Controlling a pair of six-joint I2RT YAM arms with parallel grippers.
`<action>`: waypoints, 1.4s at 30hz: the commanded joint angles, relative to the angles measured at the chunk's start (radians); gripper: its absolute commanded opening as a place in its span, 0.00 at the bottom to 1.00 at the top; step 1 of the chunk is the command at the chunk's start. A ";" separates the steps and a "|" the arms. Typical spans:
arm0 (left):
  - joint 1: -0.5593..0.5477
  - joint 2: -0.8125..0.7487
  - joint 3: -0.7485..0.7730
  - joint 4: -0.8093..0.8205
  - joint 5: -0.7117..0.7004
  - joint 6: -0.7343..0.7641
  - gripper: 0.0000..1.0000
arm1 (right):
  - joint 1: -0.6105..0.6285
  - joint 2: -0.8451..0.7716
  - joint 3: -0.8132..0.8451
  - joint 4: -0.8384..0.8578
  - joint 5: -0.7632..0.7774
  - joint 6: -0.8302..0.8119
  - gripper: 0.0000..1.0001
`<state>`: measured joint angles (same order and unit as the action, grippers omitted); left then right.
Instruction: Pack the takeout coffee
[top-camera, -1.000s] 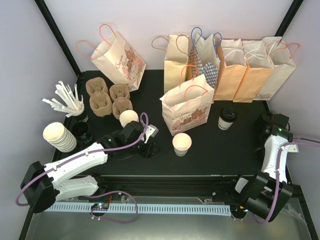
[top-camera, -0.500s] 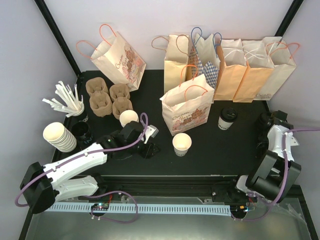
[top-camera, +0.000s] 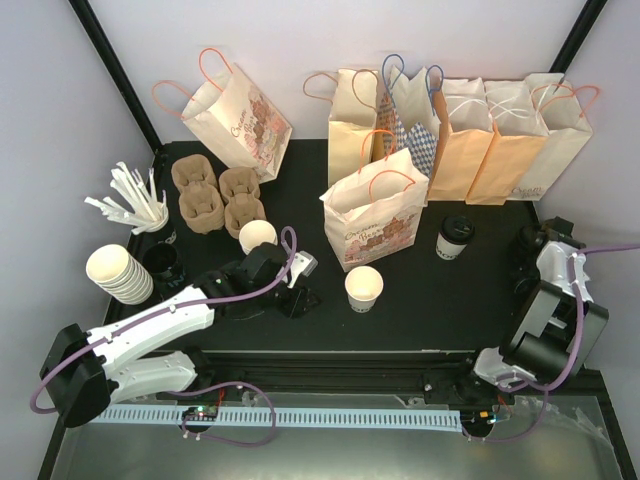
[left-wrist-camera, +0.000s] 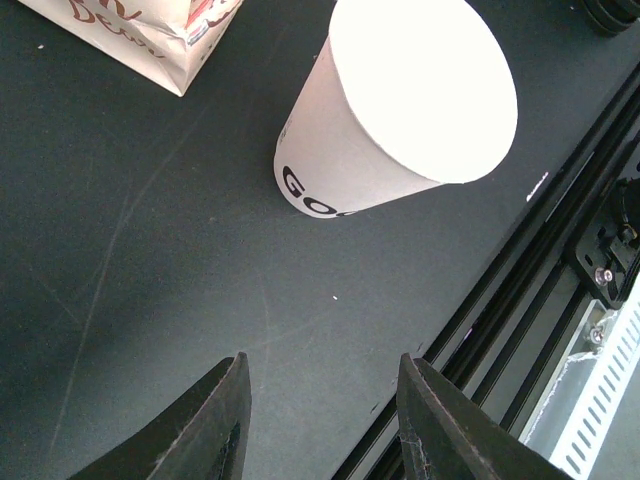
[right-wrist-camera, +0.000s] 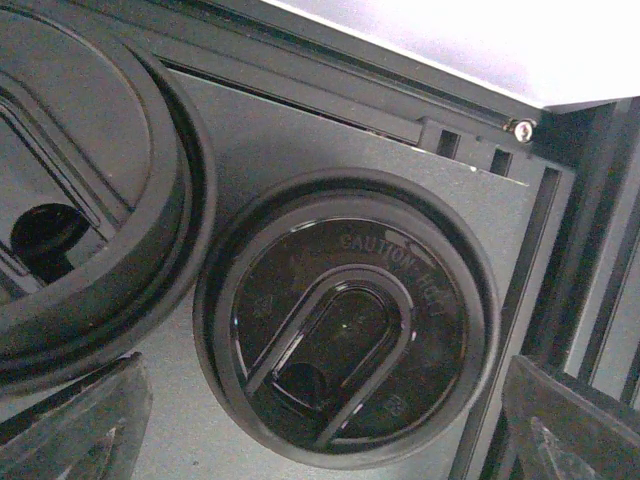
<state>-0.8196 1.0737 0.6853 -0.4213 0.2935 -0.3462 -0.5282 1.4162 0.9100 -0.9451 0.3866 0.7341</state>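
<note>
The takeout coffee (top-camera: 455, 237), a small white cup with a black lid, stands right of the front paper bag (top-camera: 375, 212). My left gripper (top-camera: 304, 299) is open and empty, low over the mat. In the left wrist view the left gripper (left-wrist-camera: 320, 410) points at a lidless white cup (left-wrist-camera: 400, 110), with a gap between them; this cup also shows in the top view (top-camera: 364, 288). My right gripper (top-camera: 533, 250) is at the table's right edge. In the right wrist view the right gripper (right-wrist-camera: 325, 430) is open, straddling a loose black lid (right-wrist-camera: 345, 355), with a second lid (right-wrist-camera: 80, 190) beside it.
Several paper bags (top-camera: 470, 135) stand along the back, one more (top-camera: 238, 112) at back left. Cardboard cup carriers (top-camera: 215, 198), a second lidless cup (top-camera: 257, 236), stacked white cups (top-camera: 118, 272) and a cup of stirrers (top-camera: 140, 205) sit at the left.
The right arm's elbow has folded in and up, and its wrist shifted slightly over the loose lids. The left arm and the cups have not moved.
</note>
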 joint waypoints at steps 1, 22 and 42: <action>-0.001 -0.001 0.002 -0.001 0.012 0.020 0.43 | -0.005 0.030 -0.002 0.025 -0.015 -0.018 0.95; -0.001 0.008 -0.001 0.002 0.010 0.024 0.43 | -0.012 -0.002 -0.034 -0.001 0.011 0.063 0.85; -0.001 0.015 0.003 0.000 0.012 0.024 0.44 | -0.011 -0.070 -0.025 -0.022 -0.070 0.050 0.83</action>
<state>-0.8196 1.0821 0.6819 -0.4213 0.2935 -0.3347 -0.5339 1.3361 0.8902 -0.9840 0.3527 0.7860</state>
